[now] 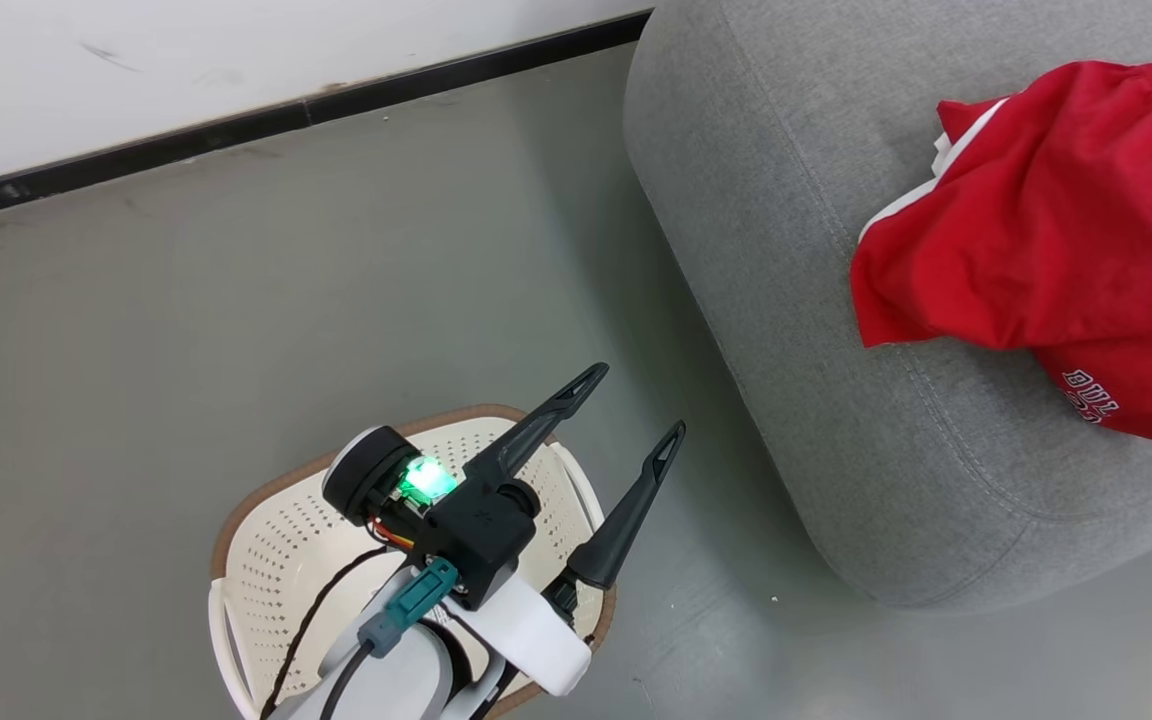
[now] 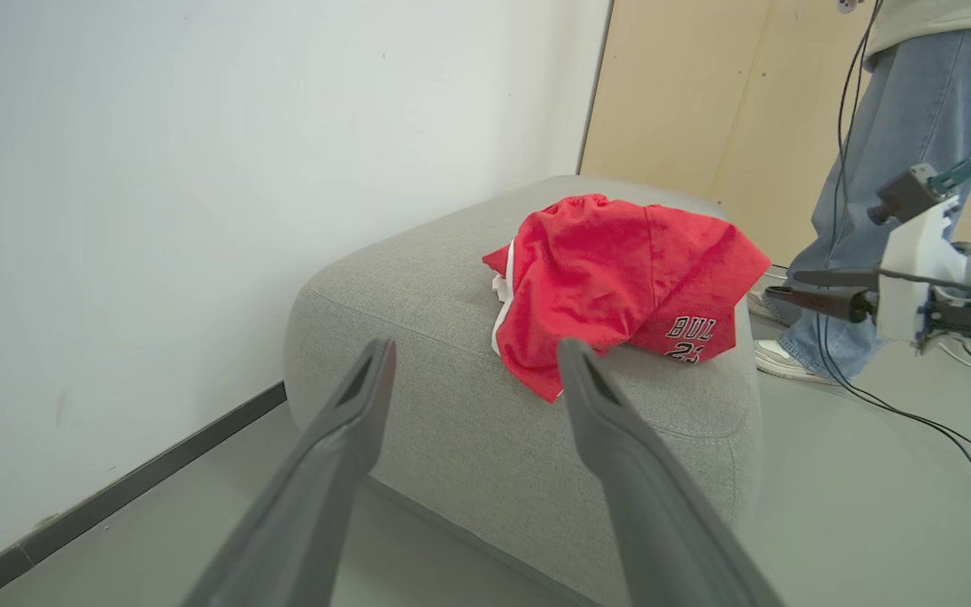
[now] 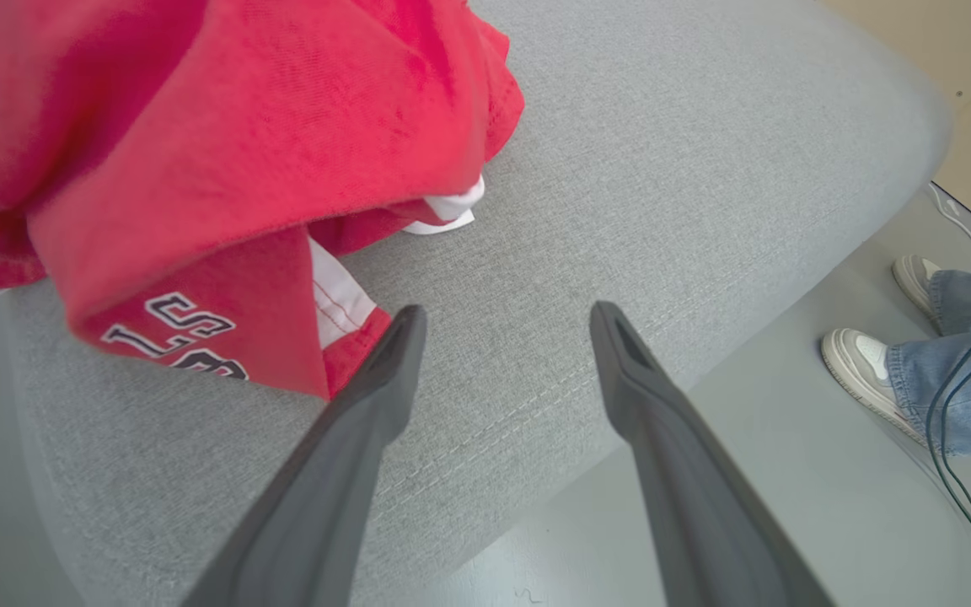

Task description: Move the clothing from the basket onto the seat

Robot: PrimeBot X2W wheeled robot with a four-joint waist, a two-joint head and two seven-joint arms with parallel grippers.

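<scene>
Right wrist view: the right claw [image 3: 508, 316] stands released and empty above the seat [image 3: 662, 169]; the clothing [image 3: 224, 143] lies there, just ahead-left of it.

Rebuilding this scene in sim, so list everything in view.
clothing: one heap, red with white trim, on the sofa
sofa: one, light grey, by the wall
basket: one, cream with brown rim, on the floor
wall: one, white, black skirting
panel: one, tan, behind the sofa
person: one, blue jeans, white shoes, beside the sofa
left pincer: one, dark, open, above the basket
right pincer: one, dark, open, beside the clothing
</scene>
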